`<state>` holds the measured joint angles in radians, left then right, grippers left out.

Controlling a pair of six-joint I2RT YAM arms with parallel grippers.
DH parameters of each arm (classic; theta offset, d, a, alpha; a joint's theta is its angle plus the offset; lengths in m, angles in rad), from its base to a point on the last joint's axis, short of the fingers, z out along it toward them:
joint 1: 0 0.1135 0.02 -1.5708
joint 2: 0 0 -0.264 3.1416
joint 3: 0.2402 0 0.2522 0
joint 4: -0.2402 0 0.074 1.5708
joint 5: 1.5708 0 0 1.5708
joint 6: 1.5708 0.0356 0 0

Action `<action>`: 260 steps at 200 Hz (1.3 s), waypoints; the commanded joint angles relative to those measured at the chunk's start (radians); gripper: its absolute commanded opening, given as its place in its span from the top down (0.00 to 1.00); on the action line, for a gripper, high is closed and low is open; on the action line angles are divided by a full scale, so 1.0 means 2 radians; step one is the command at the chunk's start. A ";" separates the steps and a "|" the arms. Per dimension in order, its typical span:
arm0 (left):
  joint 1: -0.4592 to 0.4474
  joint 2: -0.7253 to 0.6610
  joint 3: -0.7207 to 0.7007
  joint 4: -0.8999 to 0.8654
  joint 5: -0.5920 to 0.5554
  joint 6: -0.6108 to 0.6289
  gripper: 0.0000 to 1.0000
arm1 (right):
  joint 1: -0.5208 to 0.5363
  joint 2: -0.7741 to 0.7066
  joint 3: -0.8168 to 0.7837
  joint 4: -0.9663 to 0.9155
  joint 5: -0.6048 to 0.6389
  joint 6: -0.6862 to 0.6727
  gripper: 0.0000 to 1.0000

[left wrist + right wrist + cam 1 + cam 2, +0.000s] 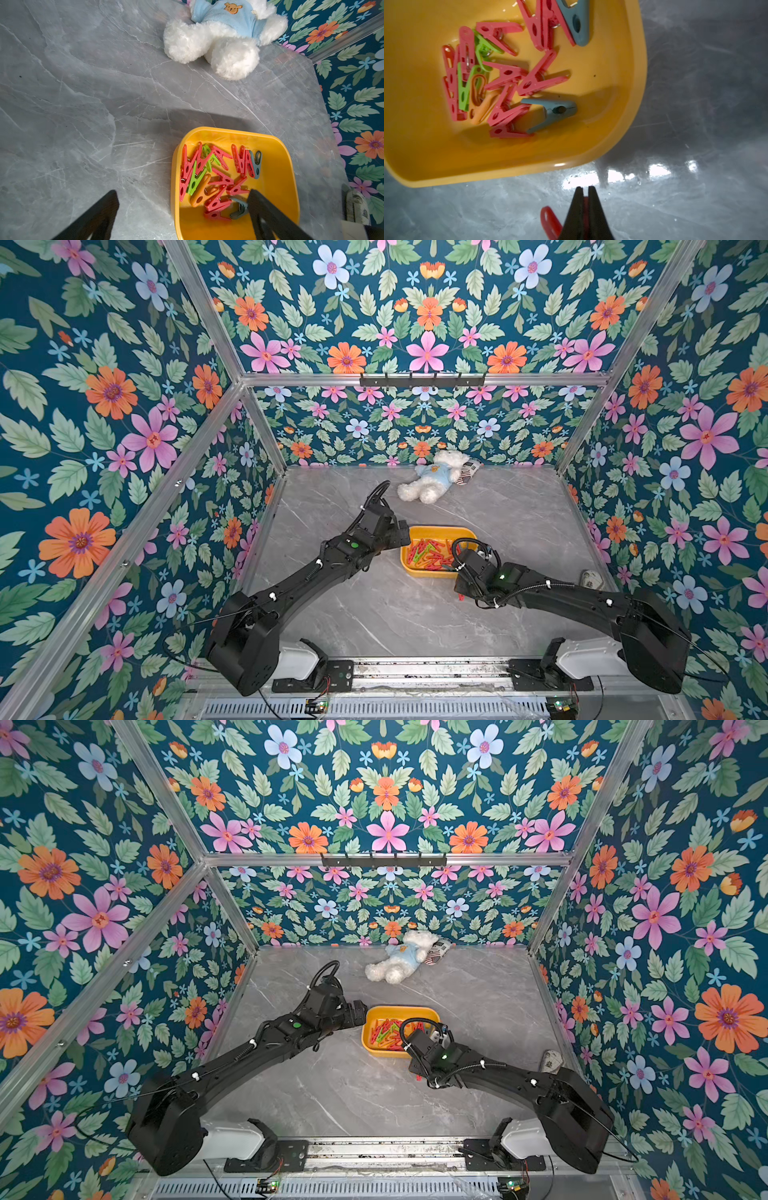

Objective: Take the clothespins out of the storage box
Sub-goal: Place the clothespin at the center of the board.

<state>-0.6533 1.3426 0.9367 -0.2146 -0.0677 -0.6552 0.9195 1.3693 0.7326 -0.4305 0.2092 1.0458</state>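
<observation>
Grey marble table (83, 104) between floral walls (428, 315). One yellow storage box (276, 178) near its middle holds clothespins (220, 180): about ten red, two green, two grey-blue, one orange. Left gripper (182, 194) gapes wide across the box's rim. Right gripper (584, 190) pinches one red clothespin (549, 220) just outside the box. One plush bear (218, 41) lies beyond.

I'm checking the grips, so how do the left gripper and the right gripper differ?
The left gripper is wide open and empty; the right gripper is shut on a red clothespin. The left gripper straddles the storage box wall, one finger over the clothespins inside; the right gripper is outside the box, over the table. Both have black fingers.
</observation>
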 commanded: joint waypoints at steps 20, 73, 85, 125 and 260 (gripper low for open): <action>0.001 -0.025 -0.013 -0.012 -0.003 -0.002 0.01 | 0.002 0.041 0.003 0.021 0.010 0.030 0.97; 0.001 -0.055 -0.031 -0.020 -0.012 -0.004 0.01 | 0.002 0.088 0.020 0.023 0.011 0.020 0.94; 0.001 -0.058 -0.034 -0.021 -0.014 -0.005 0.00 | 0.003 0.097 0.023 0.021 0.011 0.018 0.93; 0.001 -0.059 -0.035 -0.024 -0.016 -0.006 0.01 | 0.002 0.116 0.033 0.022 0.008 0.014 0.91; -0.003 -0.010 0.002 -0.016 0.006 -0.022 0.04 | 0.002 -0.012 0.055 -0.006 0.027 -0.033 0.52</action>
<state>-0.6533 1.2926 0.9176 -0.2569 -0.0742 -0.6750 0.9237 1.4010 0.8371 -0.4236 0.2211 1.0195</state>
